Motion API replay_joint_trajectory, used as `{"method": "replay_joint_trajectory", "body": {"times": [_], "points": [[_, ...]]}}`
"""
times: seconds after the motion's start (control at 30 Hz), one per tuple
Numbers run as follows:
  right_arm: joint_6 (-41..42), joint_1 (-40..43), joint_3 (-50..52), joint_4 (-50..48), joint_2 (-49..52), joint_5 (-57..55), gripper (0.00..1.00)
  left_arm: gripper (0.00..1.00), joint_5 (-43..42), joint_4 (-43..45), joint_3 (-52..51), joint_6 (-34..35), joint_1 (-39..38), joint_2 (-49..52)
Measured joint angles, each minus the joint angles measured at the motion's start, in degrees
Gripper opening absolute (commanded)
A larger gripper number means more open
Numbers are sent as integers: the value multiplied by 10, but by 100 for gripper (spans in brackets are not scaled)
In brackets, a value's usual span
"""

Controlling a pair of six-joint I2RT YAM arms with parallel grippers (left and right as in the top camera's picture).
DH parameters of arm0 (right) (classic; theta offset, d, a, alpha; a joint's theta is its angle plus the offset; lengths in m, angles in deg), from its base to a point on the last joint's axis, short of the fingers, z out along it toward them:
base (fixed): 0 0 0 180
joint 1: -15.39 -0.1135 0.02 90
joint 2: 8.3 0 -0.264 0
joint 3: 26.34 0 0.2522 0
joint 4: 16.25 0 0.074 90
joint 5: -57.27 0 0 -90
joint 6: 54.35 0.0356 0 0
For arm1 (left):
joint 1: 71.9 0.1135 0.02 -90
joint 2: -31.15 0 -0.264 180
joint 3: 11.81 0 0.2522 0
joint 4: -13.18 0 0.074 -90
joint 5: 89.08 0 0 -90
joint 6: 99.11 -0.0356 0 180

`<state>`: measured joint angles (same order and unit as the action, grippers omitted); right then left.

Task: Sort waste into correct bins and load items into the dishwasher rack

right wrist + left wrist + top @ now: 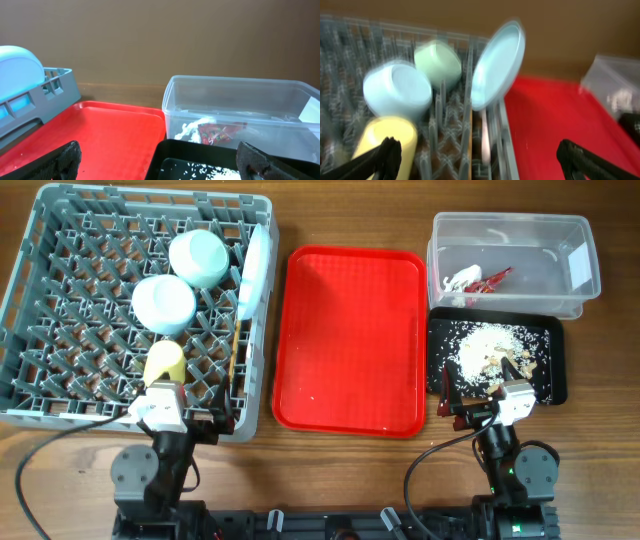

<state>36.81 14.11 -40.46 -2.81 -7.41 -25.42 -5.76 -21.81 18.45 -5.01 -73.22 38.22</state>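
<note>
The grey dishwasher rack holds two pale green-blue bowls, a yellow cup, an upright pale blue plate and wooden chopsticks. The left wrist view is blurred and shows the bowls, the cup and the plate. My left gripper is open and empty over the rack's near edge. The clear tub holds the red wrapper and the white scrap. The black tray holds rice crumbs. My right gripper is open and empty at the tray's near edge.
The larger red serving tray lies between the rack and the bins, with a few specks on it. Black cables loop from both grippers toward the table's front edge.
</note>
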Motion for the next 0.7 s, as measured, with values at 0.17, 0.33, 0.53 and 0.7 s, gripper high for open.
{"method": "replay_joint_trajectory", "body": {"times": [0.17,0.33,0.53,0.7], "points": [[0,0,0,0,0,1,100,100,2,122,-89,0,0,-55],[0,0,0,0,0,2,100,100,8,224,-136,-11,0,-63],[0,0,0,0,0,2,100,100,11,174,-158,-37,0,-63],[0,0,0,0,0,2,100,100,13,174,-158,-41,0,-63]]}}
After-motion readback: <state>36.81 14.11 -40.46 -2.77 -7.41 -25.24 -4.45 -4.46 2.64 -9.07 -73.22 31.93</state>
